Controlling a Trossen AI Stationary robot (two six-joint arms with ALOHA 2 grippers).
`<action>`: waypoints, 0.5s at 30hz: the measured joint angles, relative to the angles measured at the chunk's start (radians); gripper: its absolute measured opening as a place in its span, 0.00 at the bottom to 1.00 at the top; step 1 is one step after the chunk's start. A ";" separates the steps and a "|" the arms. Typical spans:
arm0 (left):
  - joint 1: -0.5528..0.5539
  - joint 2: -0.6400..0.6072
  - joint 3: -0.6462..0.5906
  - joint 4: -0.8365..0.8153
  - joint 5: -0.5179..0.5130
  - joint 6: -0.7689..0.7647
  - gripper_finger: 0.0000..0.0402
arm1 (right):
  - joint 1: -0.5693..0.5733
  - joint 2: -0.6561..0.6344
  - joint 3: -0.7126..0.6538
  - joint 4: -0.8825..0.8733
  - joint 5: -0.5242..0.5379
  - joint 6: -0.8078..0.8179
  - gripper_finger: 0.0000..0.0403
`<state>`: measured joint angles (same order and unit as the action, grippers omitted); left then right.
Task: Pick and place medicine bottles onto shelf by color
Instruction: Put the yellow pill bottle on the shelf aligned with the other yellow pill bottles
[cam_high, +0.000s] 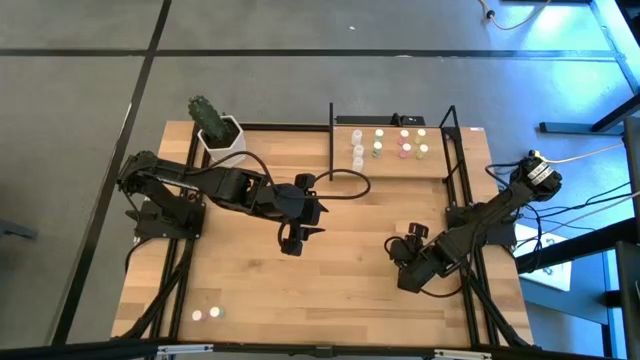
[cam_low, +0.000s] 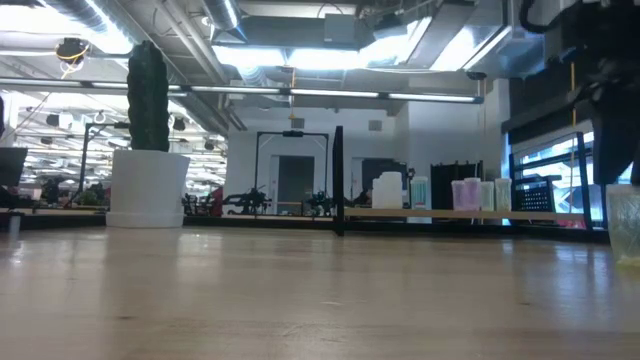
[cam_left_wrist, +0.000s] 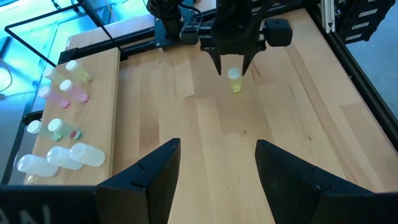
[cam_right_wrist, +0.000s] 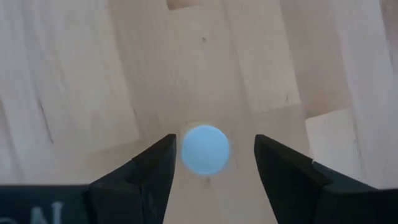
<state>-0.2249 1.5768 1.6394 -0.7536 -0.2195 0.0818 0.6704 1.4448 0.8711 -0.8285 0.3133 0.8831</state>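
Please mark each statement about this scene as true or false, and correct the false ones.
1. The right pincer is open, with a white-capped bottle standing between its fingers. True.
2. The left pincer is shut on a bottle. False: it is open and holds nothing, over bare table.
3. Several bottles already stand on the shelf. True.
4. Two bottles stand on the table at the near left corner. True.
5. The plant pot lies tipped over in the middle of the table. False: it stands upright at the far left corner.
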 joint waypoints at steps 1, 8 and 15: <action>0.000 0.000 0.000 0.000 0.000 0.000 0.50 | 0.000 0.000 -0.010 0.012 0.001 0.001 0.55; 0.000 0.000 0.000 0.000 0.000 0.000 0.50 | 0.000 0.000 -0.042 0.060 0.000 0.003 0.55; 0.000 0.000 0.000 0.000 0.000 0.000 0.50 | -0.006 0.000 -0.054 0.061 -0.001 0.003 0.55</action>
<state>-0.2249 1.5768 1.6394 -0.7536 -0.2195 0.0817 0.6640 1.4452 0.8173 -0.7672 0.3126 0.8859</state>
